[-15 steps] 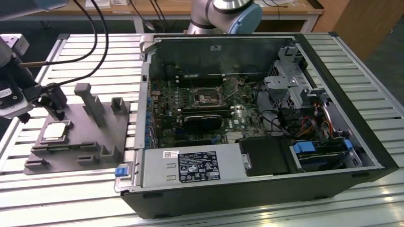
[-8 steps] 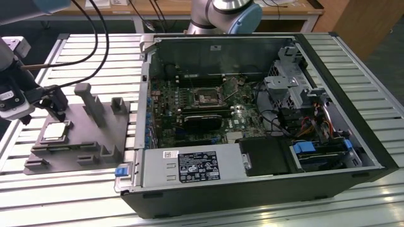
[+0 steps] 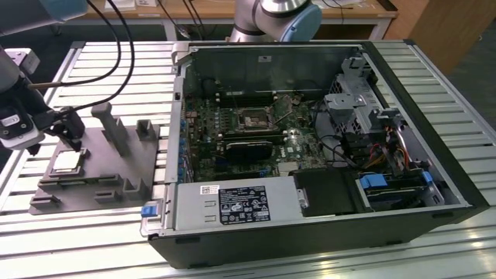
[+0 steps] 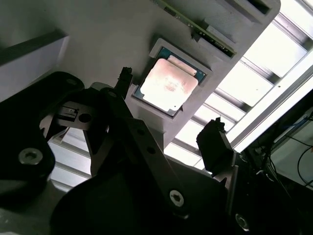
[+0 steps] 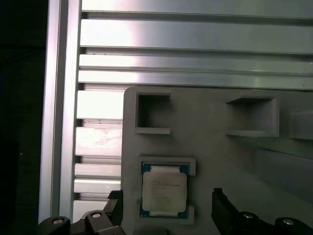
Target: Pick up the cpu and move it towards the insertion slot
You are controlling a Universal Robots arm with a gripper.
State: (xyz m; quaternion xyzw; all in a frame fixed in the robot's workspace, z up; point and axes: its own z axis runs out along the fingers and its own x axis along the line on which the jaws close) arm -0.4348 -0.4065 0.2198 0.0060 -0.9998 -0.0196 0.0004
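Now: pincer [image 5: 166, 203] wide open, empty, fingers [image 5: 221, 208] partly cropped, over cpu [image 5: 164, 192] in fixture [image 5: 220, 161].

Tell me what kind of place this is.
Probably a robotics lab or test bench for computer assembly. An open computer case lies on a slatted metal table, a grey fixture beside it holds a cpu, and a robot arm stands beyond the case.

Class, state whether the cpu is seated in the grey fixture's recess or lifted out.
Seated: the cpu lies flat within the grey fixture's recess, the open gripper straddling it without touching.
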